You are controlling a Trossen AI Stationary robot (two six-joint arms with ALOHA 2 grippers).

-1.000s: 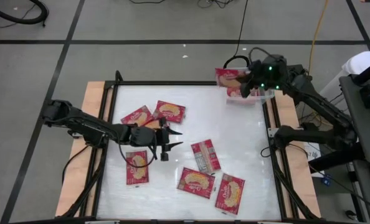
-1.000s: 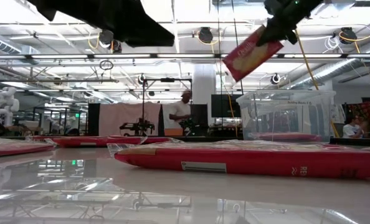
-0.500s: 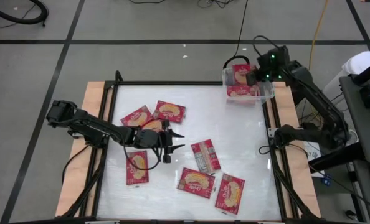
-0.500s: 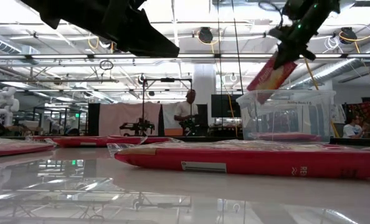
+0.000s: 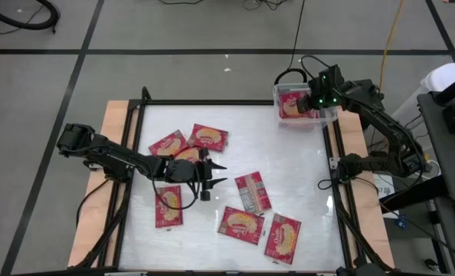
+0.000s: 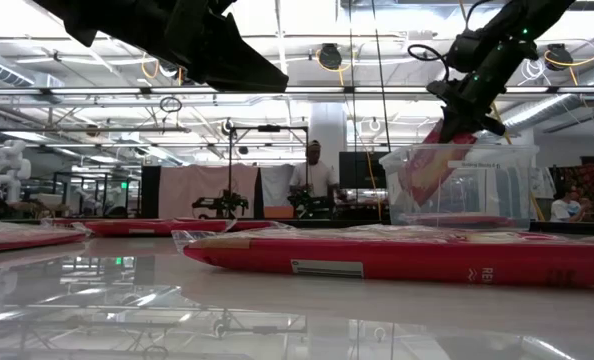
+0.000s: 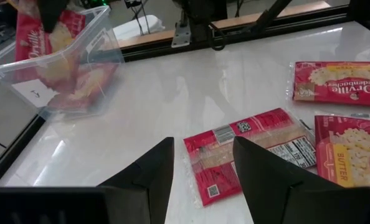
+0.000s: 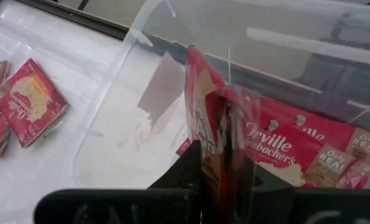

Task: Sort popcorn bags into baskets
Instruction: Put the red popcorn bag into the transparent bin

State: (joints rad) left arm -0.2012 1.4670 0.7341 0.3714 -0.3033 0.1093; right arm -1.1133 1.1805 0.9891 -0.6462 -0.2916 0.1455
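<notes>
Over the bin point(image 5: 304, 107) at the counter's point(image 5: 289, 169) far right corner: right tool point(image 5: 313, 103) now lowered inside, pinching one bag point(image 6: 429, 165) on edge, a moment ago carried higher, clear of the rim. Means drop is nearly due; only release left. More bags already lying in bin. Mid-counter: left tool point(image 5: 214, 173) spread, empty, hovering above a face-down bag point(image 7: 250, 149), barely shifted. Seven loose bags left to sort, this likely the next pick.
</notes>
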